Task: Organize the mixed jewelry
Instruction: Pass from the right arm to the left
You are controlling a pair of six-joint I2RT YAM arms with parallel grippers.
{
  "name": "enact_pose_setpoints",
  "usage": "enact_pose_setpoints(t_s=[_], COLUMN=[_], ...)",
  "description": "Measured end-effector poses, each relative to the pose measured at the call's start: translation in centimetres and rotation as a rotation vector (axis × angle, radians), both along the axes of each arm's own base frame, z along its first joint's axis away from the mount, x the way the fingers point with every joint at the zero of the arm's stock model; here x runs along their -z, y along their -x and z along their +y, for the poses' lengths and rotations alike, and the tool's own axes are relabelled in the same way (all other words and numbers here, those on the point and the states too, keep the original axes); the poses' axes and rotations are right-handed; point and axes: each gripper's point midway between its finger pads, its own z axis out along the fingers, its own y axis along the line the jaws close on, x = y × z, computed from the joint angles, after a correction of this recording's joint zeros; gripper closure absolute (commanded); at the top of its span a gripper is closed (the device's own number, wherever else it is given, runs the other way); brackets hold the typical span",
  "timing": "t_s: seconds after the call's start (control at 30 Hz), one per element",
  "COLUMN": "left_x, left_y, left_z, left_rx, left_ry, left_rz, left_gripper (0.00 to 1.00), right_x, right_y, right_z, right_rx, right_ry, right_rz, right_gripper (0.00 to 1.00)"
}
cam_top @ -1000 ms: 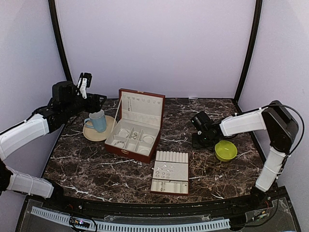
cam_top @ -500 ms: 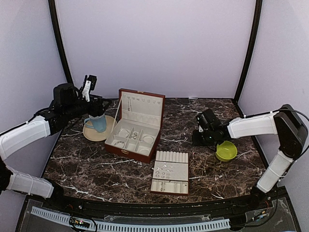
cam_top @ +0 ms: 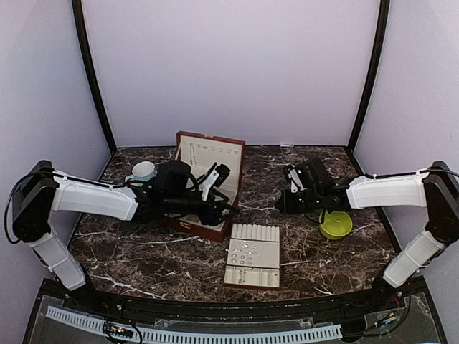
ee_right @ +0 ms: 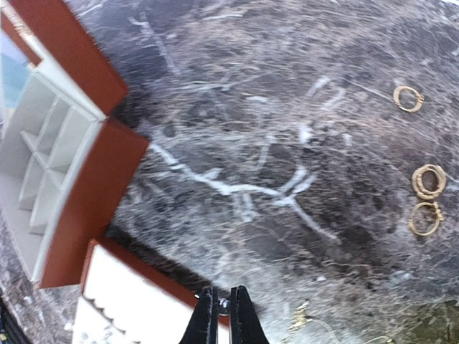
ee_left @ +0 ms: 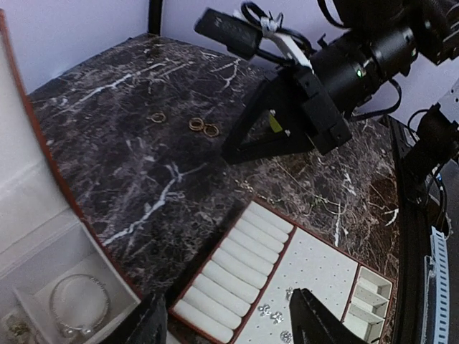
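Right tool (ee_right: 223, 315) is pressed together; whether it pinches anything I cannot tell. Left tool (ee_left: 229, 319) is spread near the tray (ee_left: 315, 272). Three rings (ee_right: 429, 181) lie loose on the bench (ee_right: 287, 107) at two o'clock from the right tool. Best to come in low and pinch one ring alone.

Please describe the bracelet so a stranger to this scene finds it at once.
Find the reddish-brown box with the raised lid. Look in its cream compartment on the side toward the right arm. The bracelet is a thin silvery hoop, far larger than the tiny pieces beside it.
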Motion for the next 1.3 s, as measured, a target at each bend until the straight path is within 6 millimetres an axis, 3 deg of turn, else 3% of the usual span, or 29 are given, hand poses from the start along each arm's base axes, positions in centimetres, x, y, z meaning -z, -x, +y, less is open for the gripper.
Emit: enact_pose_setpoints(t_s=[0.2,0.47,0.8,1.07,1.3], left_x=[4.4,4.1,5.0,5.5,6.1], left_y=[0.5,-0.8,-0.1,0.1,0.2], left_z=[-4.4,-7.8,-8.7,-8.9,-9.0], left_rx=[0.071,0.1,0.142,0.155,0.163], left_ry=[-0.043,-0.04,-0.066,-0.08,-0.1], left_rz=[0.035,-0.017,-0.043,-0.048,-0.046], left_gripper=[0.41,0.56,0.6,0.76,0.82], right_x=[-2.1,-2.7,-2.7,-2.7,-2.7], right_y=[2.2,4.1,4.4,4.5,4.5], right_z=[2.4,4.5,4.8,4.8,4.8], right_rx=[-0.091,-0.166,-0.175,-0.177,-0.177], right_ry=[-0.065,-0.092,-0.093,-0.093,-0.092], right_rz=[-0.032,-0.04,-0.04,-0.04,-0.04], right_gripper=[0.98,0.98,0.98,0.97,0.97])
